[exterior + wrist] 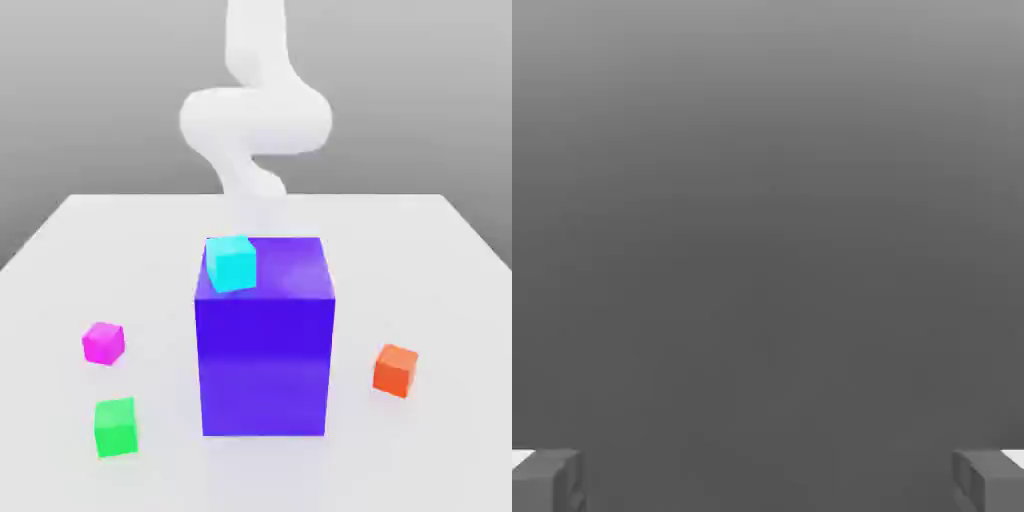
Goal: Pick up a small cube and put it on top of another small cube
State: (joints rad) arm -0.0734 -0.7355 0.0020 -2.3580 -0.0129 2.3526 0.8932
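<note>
Right now, you have the two-finger gripper [769,482] spread wide, its fingertips well apart in the hand view with nothing held between them. Your small bright magenta-pink cube [104,343] is not between those fingers; it sits on the pale, smooth tabletop [400,250], towards the exterior view's left. How far the fingers are from it, you cannot tell from these views. Nearer the camera of the exterior view, you can see the small bright green cube [116,427], close to the magenta one but apart from it, its top bare. To the exterior view's right of both, you have the big blue-purple block [264,365] standing upright, with a small cyan cube [231,264] on its top face, towards that face's left edge in the exterior view. Past the block, on the exterior view's right, a small orange cube [395,371] rests on the tabletop. Your white robot arm [256,120] rises behind the block.
</note>
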